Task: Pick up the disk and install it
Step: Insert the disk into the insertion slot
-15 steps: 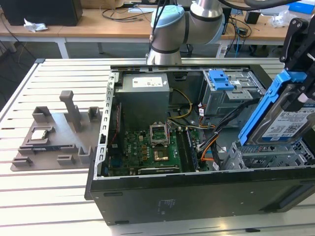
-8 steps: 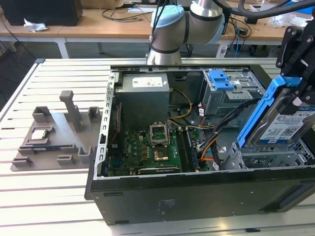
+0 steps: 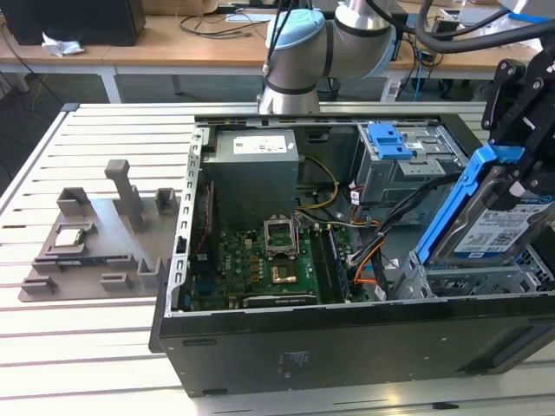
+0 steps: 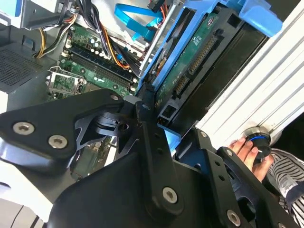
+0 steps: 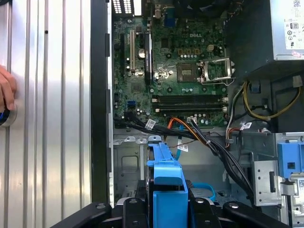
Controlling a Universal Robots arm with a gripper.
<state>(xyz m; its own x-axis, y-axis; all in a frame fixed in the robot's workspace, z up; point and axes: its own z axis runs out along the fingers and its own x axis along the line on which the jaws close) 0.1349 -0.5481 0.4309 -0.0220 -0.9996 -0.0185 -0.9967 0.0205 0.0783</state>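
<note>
Between the fingers [image 4: 147,123] the disk [image 3: 490,221] sits clamped, tilted, raised over the bay [image 3: 473,277] just beneath them. Beyond lie cables [image 5: 199,135] and motherboard [image 5: 175,71]. Pickup looks done; insertion calls for squaring its blue frame to the bay.

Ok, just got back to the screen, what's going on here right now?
The gripper is clamped on the disk, holding it tilted on edge in its blue carrier above the open computer case, at the exterior view's right. The disk is not seated yet. The grey drive cage with the blue bracket sits further back. A person's hand rests on a knob on the slatted table beside the case.
</note>
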